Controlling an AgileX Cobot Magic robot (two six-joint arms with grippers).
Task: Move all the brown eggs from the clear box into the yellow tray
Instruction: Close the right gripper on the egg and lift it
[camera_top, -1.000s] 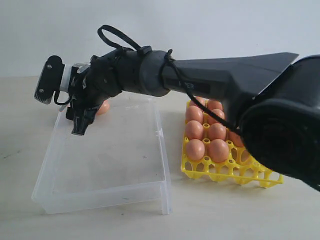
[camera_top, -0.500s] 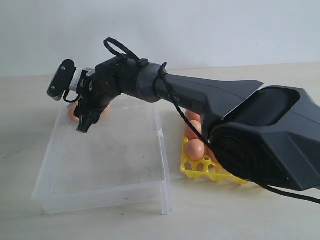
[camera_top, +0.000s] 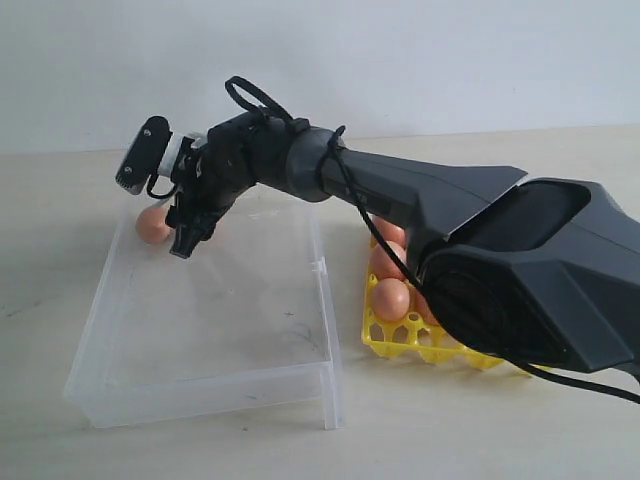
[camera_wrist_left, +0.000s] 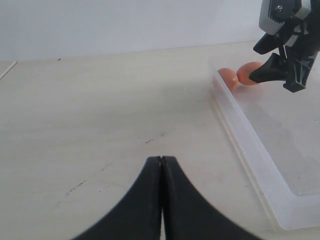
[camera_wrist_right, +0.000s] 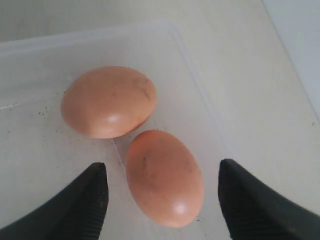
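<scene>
Two brown eggs lie in the far left corner of the clear box (camera_top: 200, 380); the exterior view shows only one of them (camera_top: 153, 224). My right gripper (camera_top: 190, 235) hangs over that corner, open. In the right wrist view its fingers stand apart on either side of the nearer egg (camera_wrist_right: 164, 176), clear of its shell, and the second egg (camera_wrist_right: 108, 101) lies just beyond. The yellow tray (camera_top: 420, 345) to the right of the box holds several brown eggs (camera_top: 391, 299), mostly hidden behind the arm. My left gripper (camera_wrist_left: 162, 160) is shut and empty over bare table left of the box.
The right arm's dark body (camera_top: 520, 280) fills the right of the exterior view and covers most of the tray. The box's low transparent wall (camera_wrist_left: 250, 145) runs between my left gripper and the eggs (camera_wrist_left: 228, 78). The table is pale wood against a white wall.
The right arm has swung round and its gripper has settled over the two eggs in the box's far left corner. Its jaws stayed wide apart.
</scene>
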